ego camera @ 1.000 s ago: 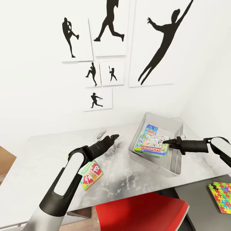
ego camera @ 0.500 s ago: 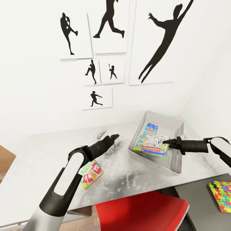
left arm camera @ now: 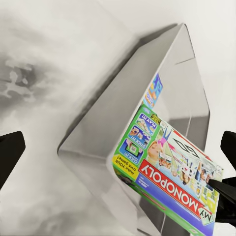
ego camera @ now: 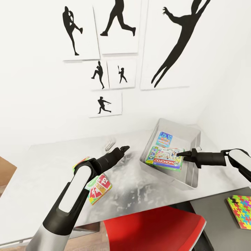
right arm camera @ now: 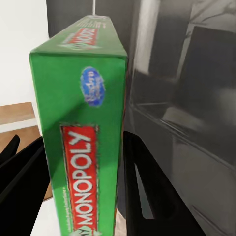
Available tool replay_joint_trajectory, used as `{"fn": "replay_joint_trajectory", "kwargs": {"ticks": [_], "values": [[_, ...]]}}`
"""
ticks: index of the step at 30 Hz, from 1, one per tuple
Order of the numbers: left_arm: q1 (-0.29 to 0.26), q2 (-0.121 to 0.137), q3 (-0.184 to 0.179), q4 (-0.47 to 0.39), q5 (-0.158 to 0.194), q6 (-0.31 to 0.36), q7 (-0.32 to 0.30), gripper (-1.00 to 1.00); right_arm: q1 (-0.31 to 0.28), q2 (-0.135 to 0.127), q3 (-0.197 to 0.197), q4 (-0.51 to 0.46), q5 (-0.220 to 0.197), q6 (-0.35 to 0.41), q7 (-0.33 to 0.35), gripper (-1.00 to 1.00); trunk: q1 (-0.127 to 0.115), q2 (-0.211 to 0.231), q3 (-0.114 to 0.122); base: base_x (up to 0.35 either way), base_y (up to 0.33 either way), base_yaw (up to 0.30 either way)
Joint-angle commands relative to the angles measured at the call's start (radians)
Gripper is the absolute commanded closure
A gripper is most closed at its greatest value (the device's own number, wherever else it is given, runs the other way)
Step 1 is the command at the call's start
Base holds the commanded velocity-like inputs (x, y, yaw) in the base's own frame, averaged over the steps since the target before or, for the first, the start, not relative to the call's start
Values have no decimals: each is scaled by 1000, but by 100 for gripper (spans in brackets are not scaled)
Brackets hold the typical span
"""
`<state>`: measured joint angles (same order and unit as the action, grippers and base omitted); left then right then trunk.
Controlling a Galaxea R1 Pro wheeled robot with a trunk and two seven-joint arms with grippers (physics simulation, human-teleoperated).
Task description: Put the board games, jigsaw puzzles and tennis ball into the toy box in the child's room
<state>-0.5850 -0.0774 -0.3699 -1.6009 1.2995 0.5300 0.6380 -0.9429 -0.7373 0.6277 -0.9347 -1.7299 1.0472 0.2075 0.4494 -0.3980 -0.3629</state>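
Observation:
My right gripper (ego camera: 181,152) (right arm camera: 73,147) is shut on the edge of the white-and-green MONOPOLY board game (ego camera: 166,158) (left arm camera: 172,169) (right arm camera: 83,147). It holds the box tilted over the near part of the pale grey toy box (ego camera: 158,170) (left arm camera: 113,113) on the table (ego camera: 45,174). A smaller blue board game (ego camera: 164,138) lies inside the bin. The green-yellow-red SKIP-BO board game (ego camera: 100,187) lies on the table, partly under my left forearm. My left gripper (ego camera: 123,149) (left arm camera: 118,147) hangs open above the tabletop, left of the bin. A jigsaw puzzle (ego camera: 241,210) lies on the lower dark desk at right.
A red chair (ego camera: 153,226) stands at the table's front edge, below the bin. A small white object (ego camera: 109,143) lies on the table near the wall. Black baseball silhouette prints (ego camera: 120,28) hang on the white wall behind. The bin sits close to the right corner.
The head camera has tilted a little, so the prints and table sit slightly higher in the picture. Both arms and the MONOPOLY box hold their places.

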Motion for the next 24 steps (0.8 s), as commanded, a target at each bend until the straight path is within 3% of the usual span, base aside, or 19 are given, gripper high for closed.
{"fn": "replay_joint_trajectory", "kwargs": {"ticks": [1,24], "values": [[-1,0,0,-1,9,1,9,-100,-2,-1,4,1,5,0,10,100,1,-2,-2,0,0,0],[-2,-1,0,-2,9,1,9,-100,-2,-1,4,0,3,0,-12,100,1,-2,-6,0,0,0]]}}
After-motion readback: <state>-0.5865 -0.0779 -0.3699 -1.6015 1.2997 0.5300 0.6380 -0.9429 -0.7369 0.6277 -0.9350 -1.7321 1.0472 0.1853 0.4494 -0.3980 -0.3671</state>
